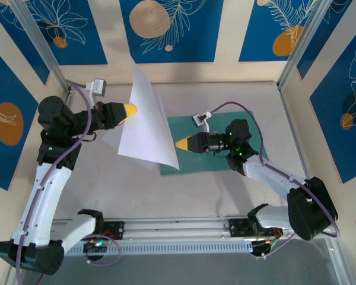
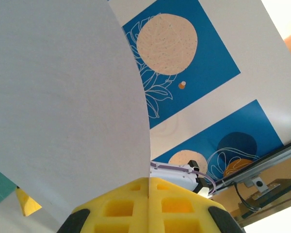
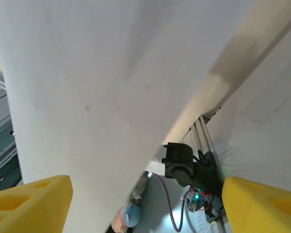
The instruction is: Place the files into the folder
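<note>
At the near edge of the pale grey tabletop [image 1: 107,184] the two arm bases sit on an aluminium rail [image 1: 178,228]. Further in, the right end effector [image 1: 179,144] points leftward over the thin flat teal-green card folder [image 1: 193,163], which lies flat on the tabletop right of centre. Its left part is covered from above by the hanging paper.

In the right wrist view the right end effector [image 3: 146,194] has its yellow fingers [image 3: 31,199] spread wide apart, gripping nothing. The paper [image 3: 87,73] hangs just ahead of them.

The plain white rectangular paper sheets [image 1: 143,119] are lifted off the tabletop, tilted and slightly fanned. Their lower corner reaches down over the folder's left edge, just beside the right fingertips.

Beyond them, the left end effector [image 1: 130,111] is closed on the sheets' left edge. In the left wrist view its yellow fingers [image 2: 121,208] are pressed together [image 2: 149,182], with the curved paper [image 2: 63,97] rising from between them.

At the back stand blue wall panels [image 1: 166,29] with orange circles.
</note>
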`<action>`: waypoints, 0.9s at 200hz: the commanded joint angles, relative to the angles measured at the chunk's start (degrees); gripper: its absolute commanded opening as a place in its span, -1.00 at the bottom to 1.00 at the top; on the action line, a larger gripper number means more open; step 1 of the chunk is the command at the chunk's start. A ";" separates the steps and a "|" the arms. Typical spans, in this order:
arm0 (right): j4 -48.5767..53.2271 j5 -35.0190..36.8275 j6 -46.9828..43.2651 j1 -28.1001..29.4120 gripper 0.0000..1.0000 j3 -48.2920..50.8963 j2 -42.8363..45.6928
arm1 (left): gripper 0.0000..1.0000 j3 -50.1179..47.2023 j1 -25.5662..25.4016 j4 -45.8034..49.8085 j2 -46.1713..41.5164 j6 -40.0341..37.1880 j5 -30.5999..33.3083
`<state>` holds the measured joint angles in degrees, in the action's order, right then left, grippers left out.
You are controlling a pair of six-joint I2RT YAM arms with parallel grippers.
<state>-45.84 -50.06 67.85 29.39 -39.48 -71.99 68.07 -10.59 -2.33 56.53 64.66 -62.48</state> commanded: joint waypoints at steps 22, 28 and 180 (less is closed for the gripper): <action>-3.16 -2.04 5.03 1.02 0.69 -5.98 -2.79 | -0.97 -2.98 -1.10 -3.65 -3.86 0.99 -2.09; -3.26 -2.15 5.52 1.19 0.69 -6.58 -3.23 | -0.97 -3.32 -1.10 -3.65 -3.97 0.90 -2.29; -22.78 2.52 24.07 3.40 0.74 -5.57 -14.96 | -1.00 -0.95 -1.10 -4.22 -0.22 1.46 -2.87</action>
<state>-64.51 -48.01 90.00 32.40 -45.23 -85.86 64.34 -11.14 -2.98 55.96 65.69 -64.51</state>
